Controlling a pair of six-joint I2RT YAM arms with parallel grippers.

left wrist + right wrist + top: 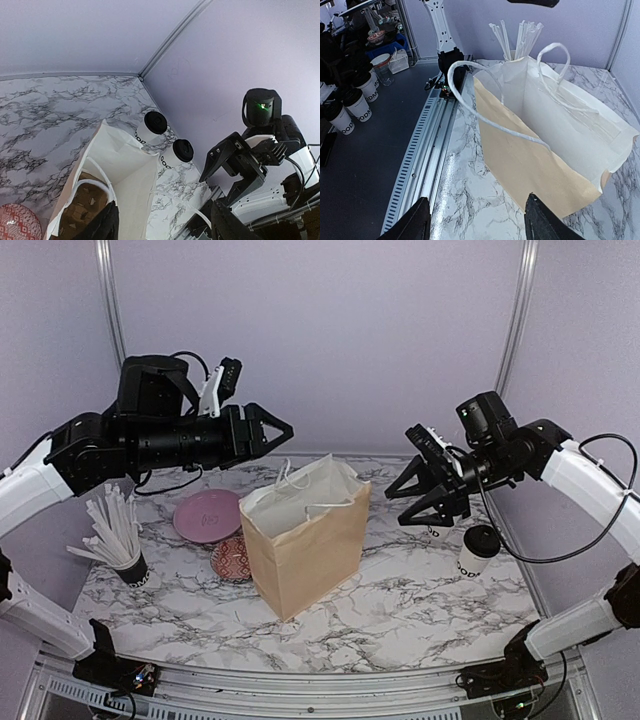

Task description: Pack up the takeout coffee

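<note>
Both arms flank the paper bag (305,540)!
The left gripper (280,435) and right gripper (410,502) gape empty; two takeout coffee cups (148,129) stand beside it on the bench (420,610).

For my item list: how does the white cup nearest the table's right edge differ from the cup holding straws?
The lidded cup is white with black lettering; the straw cup is dark with pale lettering. The lidded cup has a black lid; the straw cup is open. The lidded cup stands right of the paper bag, the straw cup left. Both stand upright.
</note>
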